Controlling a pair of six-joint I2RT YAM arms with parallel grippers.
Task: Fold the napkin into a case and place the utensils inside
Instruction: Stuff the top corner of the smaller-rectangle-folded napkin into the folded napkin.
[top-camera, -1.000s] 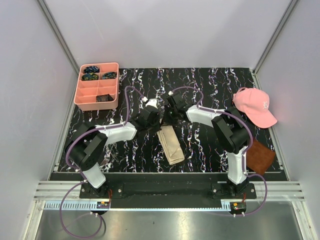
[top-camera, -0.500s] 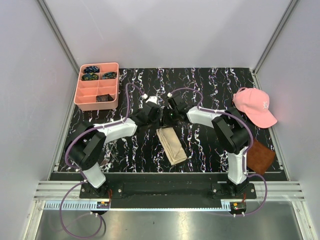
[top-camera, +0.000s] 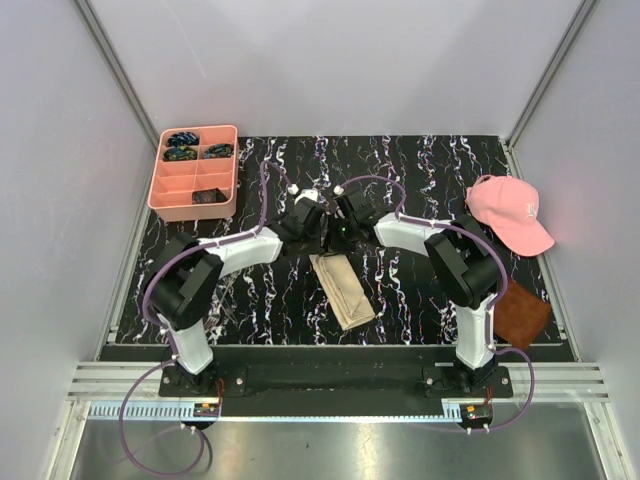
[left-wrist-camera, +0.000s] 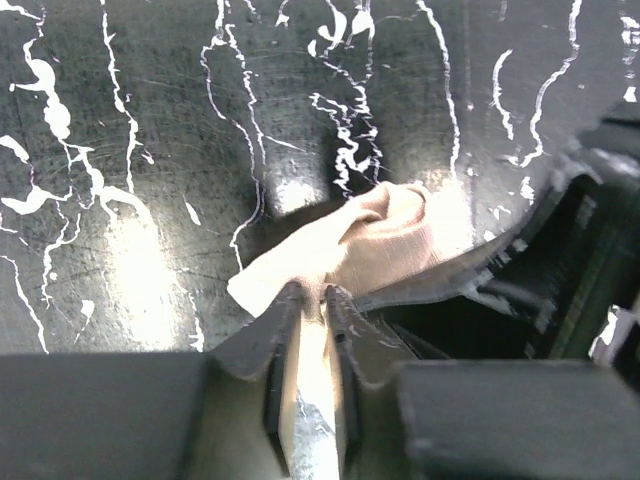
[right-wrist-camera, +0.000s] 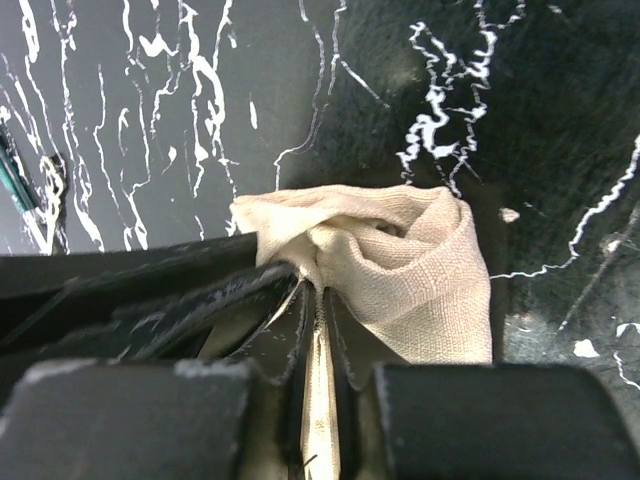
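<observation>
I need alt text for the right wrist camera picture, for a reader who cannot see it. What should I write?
The right gripper pinches the bunched end of a beige napkin between its nearly closed jaws. The cloth lies on a black table with white marble veins.

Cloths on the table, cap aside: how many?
2. The tan napkin lies folded in the middle; the brown square sits near the right edge. None seem hidden.
</observation>
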